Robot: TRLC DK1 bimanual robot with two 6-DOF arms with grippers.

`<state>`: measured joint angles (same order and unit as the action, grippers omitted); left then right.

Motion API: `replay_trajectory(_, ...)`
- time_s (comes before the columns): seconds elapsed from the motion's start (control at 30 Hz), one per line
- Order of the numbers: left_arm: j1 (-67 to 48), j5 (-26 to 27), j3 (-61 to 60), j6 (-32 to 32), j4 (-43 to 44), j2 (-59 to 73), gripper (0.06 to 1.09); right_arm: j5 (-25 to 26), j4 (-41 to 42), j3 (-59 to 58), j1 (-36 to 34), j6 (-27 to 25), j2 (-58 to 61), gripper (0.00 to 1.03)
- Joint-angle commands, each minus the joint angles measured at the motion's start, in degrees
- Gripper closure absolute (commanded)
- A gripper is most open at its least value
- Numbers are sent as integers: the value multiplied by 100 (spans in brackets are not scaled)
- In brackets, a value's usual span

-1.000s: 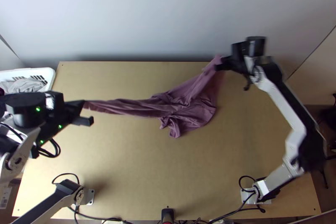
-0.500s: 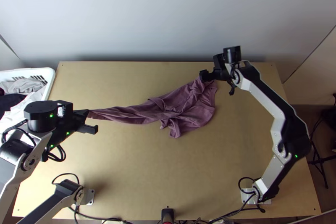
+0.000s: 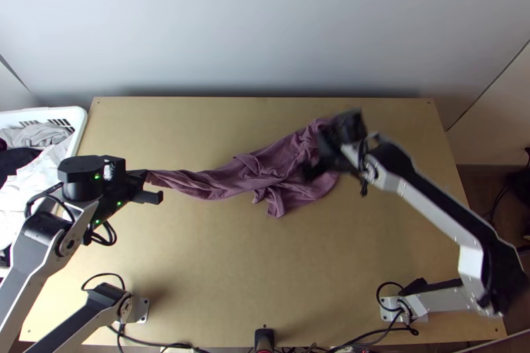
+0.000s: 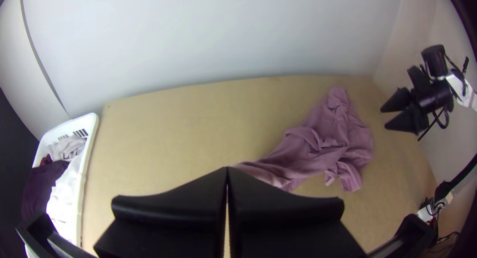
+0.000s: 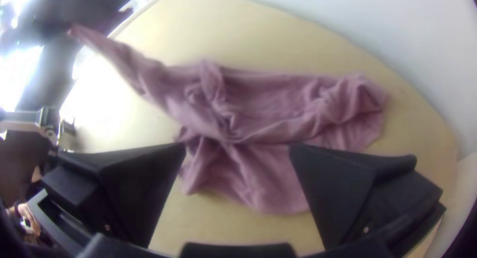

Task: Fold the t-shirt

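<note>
Light tan wood: the table is filling most of the top view, its grain faint, its face smooth and matt. A pale, plain wall is standing behind its far edge, across the upper part of the frame. Black cables are looping along the bottom edge.

At the left edge, a white plastic basket is sitting with its slotted rim uppermost; grey, white and dark cloths are lying crumpled inside.

Dusty purple-pink, soft, thin-looking: the t-shirt is lying bunched and unfolded, its bulk right of centre in the upper half of the frame. Many ridges and creases are crossing the wide part; one short flap is sticking out at its lower edge. Toward the left it is narrowing into a long, twisted strip.

The left gripper, left of centre, is clamping the strip's tip, its black fingers pressed together. The right gripper is hanging over the shirt's wide right part, jaws wide apart, flat black wedges with no cloth between their tips.
</note>
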<state>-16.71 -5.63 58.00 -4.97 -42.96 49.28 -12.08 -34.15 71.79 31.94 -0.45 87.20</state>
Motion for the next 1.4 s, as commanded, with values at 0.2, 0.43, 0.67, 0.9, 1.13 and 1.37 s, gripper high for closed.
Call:
replay_trajectory(0.2,80,-8,-210,-100,279,205,105,-40,146,-1246,1455,-280,315,7)
replay_trajectory(0.43,115,-17,-201,-92,235,249,105,-40,805,-1290,1420,-201,860,16)
replay_trajectory(0.67,142,-8,-113,-197,271,425,105,-5,1016,-1220,1402,-219,1150,36)
replay_trajectory(0.9,221,-17,159,-197,271,574,105,311,1148,-1123,1227,-342,1071,100)
replay_trajectory(1.13,467,-8,458,-188,262,645,105,311,831,-965,699,-333,254,100)
replay_trajectory(1.37,1021,123,1029,-188,235,697,105,311,-180,-183,-57,-351,-651,100)
